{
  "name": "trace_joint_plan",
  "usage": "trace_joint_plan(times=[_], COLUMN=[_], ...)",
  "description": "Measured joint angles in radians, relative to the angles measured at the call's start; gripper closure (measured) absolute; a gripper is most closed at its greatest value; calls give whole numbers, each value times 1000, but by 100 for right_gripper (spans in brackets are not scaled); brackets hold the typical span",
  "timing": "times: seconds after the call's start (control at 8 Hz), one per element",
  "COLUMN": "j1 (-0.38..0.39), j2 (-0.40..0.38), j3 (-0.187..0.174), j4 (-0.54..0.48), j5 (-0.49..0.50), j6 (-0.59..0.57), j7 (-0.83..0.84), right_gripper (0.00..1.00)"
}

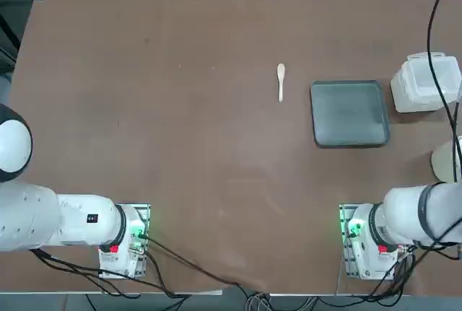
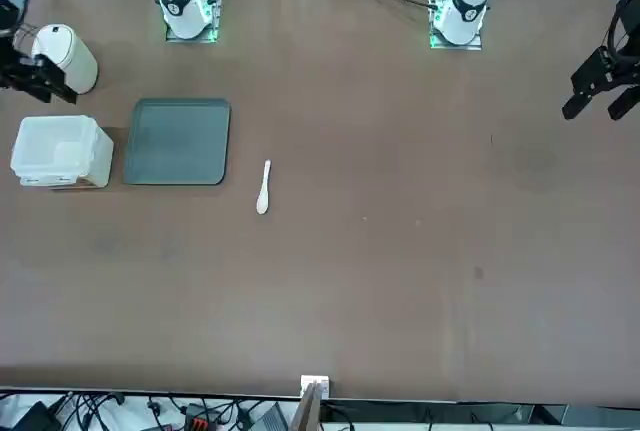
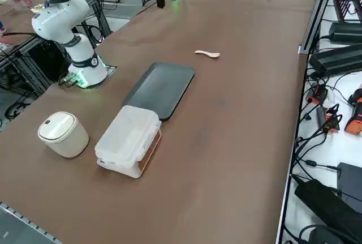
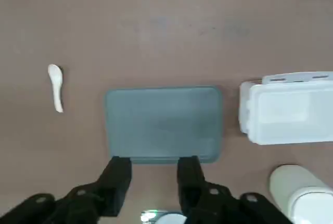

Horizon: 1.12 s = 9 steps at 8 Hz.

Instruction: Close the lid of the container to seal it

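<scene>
My right gripper [image 4: 153, 174] hung high above the table [image 1: 180, 145], its two black fingers [image 4: 118, 177] apart with a clear gap between them and nothing held. It was well apart from everything, near my own side of the table.

The container [image 3: 129, 141], a small white plastic box, sat near the table's right edge, just beside a dark grey tray [image 1: 349, 112]. Its lid [image 3: 128, 133] lay down flat over the box. I could not tell whether it was pressed fully shut; a thin line showed along the front edge. A round cream pot [image 3: 62, 134] stood near the box, closer to my base. A small white spoon [image 1: 281, 81] lay on the far side of the tray, well apart from the box.

I judged the approach had not begun. The next move called for travelling over to the box, lowering onto the lid and pressing down evenly until it sealed.
</scene>
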State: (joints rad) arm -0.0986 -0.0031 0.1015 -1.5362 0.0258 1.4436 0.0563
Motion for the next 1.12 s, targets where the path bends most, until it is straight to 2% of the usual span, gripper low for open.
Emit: trace_joint_plan(times=[0.25, 0.38, 1.12], j1=[60, 63, 54], j2=[1, 5, 46], j3=[1, 0, -29], j4=[13, 17, 78], j5=[0, 0, -4], j6=[0, 1, 1], j7=[89, 92, 92], right_gripper=[9, 0, 0])
